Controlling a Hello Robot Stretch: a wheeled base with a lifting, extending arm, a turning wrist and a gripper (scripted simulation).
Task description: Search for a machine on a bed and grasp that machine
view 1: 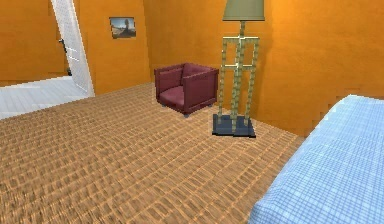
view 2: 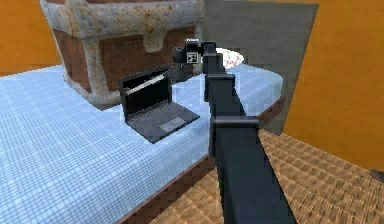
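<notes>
Pale-blue checked bed [view 2: 60, 140] carries one open dark laptop [view 2: 155, 105], just beside one wooden chest [view 2: 110, 45]. One claw [view 2: 183, 60] near the laptop; cannot tell whether it holds anything. One maroon armchair [view 1: 185, 87], one floor lamp [view 1: 238, 70].

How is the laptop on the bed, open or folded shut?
Open. On the laptop the screen stands up behind the keyboard, flat on the blue bed.

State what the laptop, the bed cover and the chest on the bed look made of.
Laptop: dark matte casing, probably plastic or metal; flat, even grey surfaces.
Bed cover: woven cloth, by its fine pale blue check.
Chest: seemingly reddish wood panels with rough grey stone or weathered metal bands; the look leaves it open.
</notes>
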